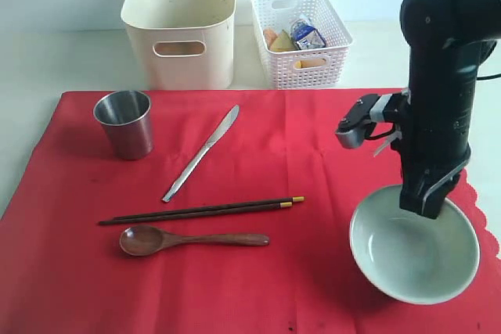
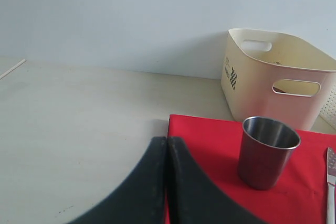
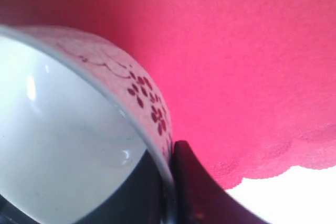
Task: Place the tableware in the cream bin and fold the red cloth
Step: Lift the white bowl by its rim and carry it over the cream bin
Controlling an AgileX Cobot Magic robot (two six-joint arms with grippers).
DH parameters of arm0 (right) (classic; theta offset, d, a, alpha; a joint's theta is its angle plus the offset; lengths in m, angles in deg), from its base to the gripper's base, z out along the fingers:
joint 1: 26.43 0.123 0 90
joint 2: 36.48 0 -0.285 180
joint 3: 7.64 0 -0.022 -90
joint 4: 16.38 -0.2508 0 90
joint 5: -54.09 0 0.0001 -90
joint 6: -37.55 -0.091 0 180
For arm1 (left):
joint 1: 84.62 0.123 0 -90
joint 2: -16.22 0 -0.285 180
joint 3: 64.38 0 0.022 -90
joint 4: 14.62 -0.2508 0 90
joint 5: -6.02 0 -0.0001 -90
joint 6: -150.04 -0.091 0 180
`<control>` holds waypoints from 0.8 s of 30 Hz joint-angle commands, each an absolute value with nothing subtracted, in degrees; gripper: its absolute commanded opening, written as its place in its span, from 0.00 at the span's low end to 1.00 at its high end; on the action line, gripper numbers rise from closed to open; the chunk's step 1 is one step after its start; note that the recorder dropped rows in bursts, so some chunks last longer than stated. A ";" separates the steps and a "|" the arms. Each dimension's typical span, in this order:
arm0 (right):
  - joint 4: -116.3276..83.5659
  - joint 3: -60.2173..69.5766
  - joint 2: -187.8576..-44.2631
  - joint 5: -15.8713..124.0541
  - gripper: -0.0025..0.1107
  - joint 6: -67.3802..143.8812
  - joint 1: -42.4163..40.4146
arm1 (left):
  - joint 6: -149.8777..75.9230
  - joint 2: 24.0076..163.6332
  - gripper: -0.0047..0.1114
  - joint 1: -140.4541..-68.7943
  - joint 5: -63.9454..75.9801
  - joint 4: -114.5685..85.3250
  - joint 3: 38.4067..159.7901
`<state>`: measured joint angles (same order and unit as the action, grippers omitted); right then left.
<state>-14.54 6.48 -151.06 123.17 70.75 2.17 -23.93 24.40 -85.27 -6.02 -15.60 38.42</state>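
A pale green bowl [image 1: 415,254] is tipped up off the red cloth [image 1: 305,138] at the right, and my right gripper [image 1: 423,205] is shut on its far rim, one finger inside and one outside. The right wrist view shows the bowl [image 3: 63,145] with red flowers on its wall, its rim pinched in my right gripper [image 3: 169,161]. A steel cup [image 1: 125,123], a silver knife [image 1: 202,152], dark chopsticks [image 1: 200,210] and a wooden spoon [image 1: 188,239] lie on the cloth's left half. The cream bin [image 1: 182,21] stands behind. My left gripper [image 2: 167,145] is shut and empty high above the table.
A white lattice basket [image 1: 301,35] with a milk carton and food stands right of the cream bin. The cloth's scalloped edge [image 1: 479,193] runs just right of the bowl. Bare pale table surrounds the cloth.
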 commanded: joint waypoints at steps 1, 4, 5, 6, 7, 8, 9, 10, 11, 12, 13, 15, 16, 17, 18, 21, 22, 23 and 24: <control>-15.24 3.64 -149.65 124.05 0.02 70.60 1.93 | -23.99 24.01 0.06 -85.20 -5.83 -15.25 38.41; -15.86 1.53 -148.30 124.05 0.02 71.75 1.93 | -23.99 24.01 0.06 -85.20 -5.83 -15.25 38.41; -16.38 0.70 -147.75 124.05 0.02 72.58 1.93 | -23.99 24.01 0.06 -85.20 -5.83 -15.25 38.41; -17.28 -0.23 -147.21 124.05 0.02 73.53 1.93 | -23.99 24.01 0.06 -85.20 -5.83 -15.25 38.41; -18.24 -1.31 -146.85 124.05 0.02 74.27 1.82 | -23.99 24.01 0.06 -85.20 -5.83 -15.25 38.41; -19.75 -2.45 -146.26 124.05 0.02 74.94 1.82 | -23.99 24.01 0.06 -85.20 -5.83 -15.25 38.41; -20.81 -3.65 -145.84 124.05 0.02 75.75 1.82 | -23.99 24.01 0.06 -85.20 -5.83 -15.25 38.41; -21.44 -4.66 -145.60 124.05 0.02 76.62 1.82 | -23.99 24.01 0.06 -85.20 -5.83 -15.25 38.41; -22.60 -6.01 -145.31 124.05 0.02 77.23 1.82 | -23.99 24.01 0.06 -85.20 -5.83 -15.25 38.41; -23.97 -7.30 -145.20 124.05 0.02 77.91 1.82 | -23.99 24.01 0.06 -85.20 -5.83 -15.25 38.41; -25.11 -8.30 -145.23 124.05 0.02 78.58 1.82 | -23.99 24.01 0.06 -85.20 -5.83 -15.25 38.41; -28.00 -10.32 -145.23 124.05 0.02 79.83 1.82 | -23.99 24.01 0.06 -85.20 -5.83 -15.25 38.41; -29.15 -11.01 -145.23 123.46 0.02 80.10 1.82 | -23.99 24.01 0.06 -85.20 -5.83 -15.25 38.41; -30.88 -11.53 -145.23 120.66 0.02 81.00 1.82 | -23.99 24.01 0.06 -85.20 -5.83 -15.25 38.41; -31.77 -11.65 -145.23 119.05 0.02 81.72 1.82 | -23.99 24.01 0.06 -85.20 -5.83 -15.25 38.41; -33.75 -11.95 -145.23 111.66 0.02 82.79 1.82 | -23.99 24.01 0.06 -85.20 -5.83 -15.25 38.41; -34.04 -11.95 -145.23 109.56 0.02 82.79 1.82 | -23.99 24.01 0.06 -85.20 -5.83 -15.25 38.41; -34.42 -11.95 -145.23 106.67 0.02 82.79 1.82 | -23.99 24.01 0.06 -85.20 -5.83 -15.25 38.41; -34.69 -11.95 -145.23 104.73 0.02 82.79 1.82 | -23.99 24.01 0.06 -85.20 -5.83 -15.25 38.41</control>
<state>-33.01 -11.33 -145.89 111.46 81.93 2.17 -23.93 24.40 -85.27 -6.02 -15.60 38.42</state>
